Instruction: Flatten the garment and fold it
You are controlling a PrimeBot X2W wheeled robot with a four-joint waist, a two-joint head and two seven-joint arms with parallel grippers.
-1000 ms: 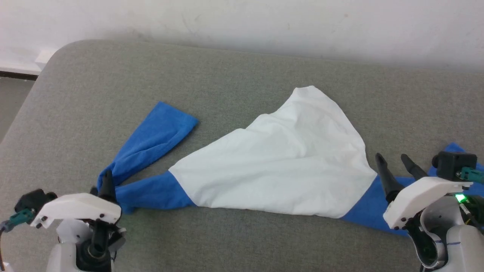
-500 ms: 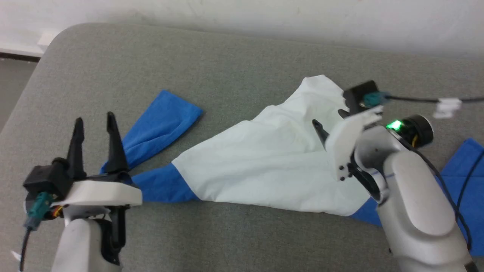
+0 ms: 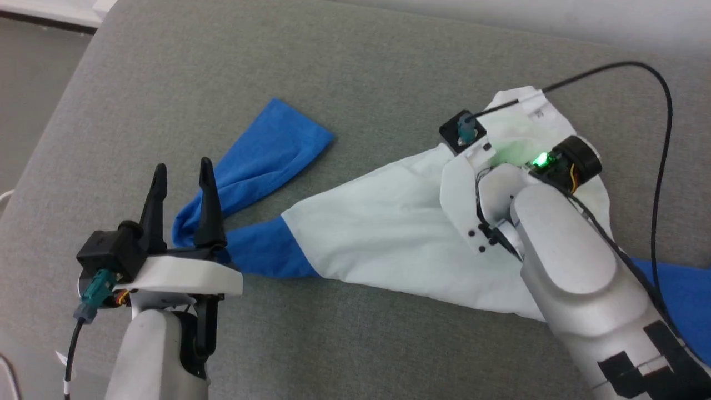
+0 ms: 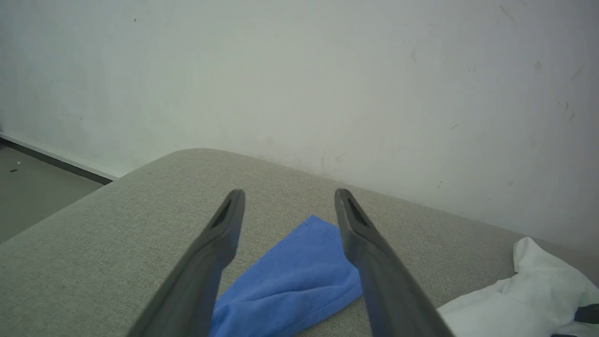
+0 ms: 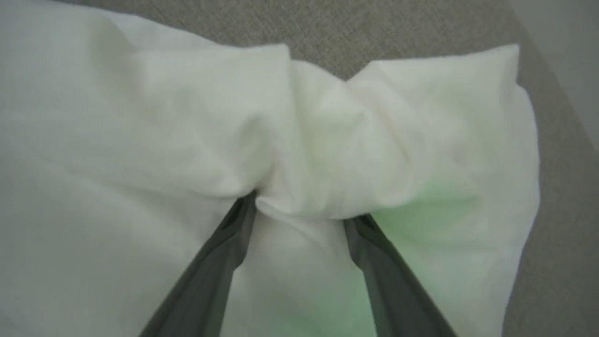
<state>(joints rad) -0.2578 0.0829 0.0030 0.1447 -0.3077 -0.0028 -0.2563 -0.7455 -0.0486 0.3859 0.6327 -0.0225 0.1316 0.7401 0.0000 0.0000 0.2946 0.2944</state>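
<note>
Lying crumpled on the grey upholstered surface, the garment is one shirt. Its white body is pulled into a wrinkled, rough triangle, and it has two bright blue sleeves. One sleeve runs left from the body, kinks and doubles back toward the far side. The other trails off to the lower right, beneath the right arm. A tiny mark near the far white corner is too small to read. The right gripper presses down into the white cloth with its two fingers spread, and a ridge of fabric is bunched between the tips. The left gripper hangs above the sleeve's kink, its fingers parted and holding nothing. One black cable loops over the surface, and one green light glows on the right wrist.
</note>
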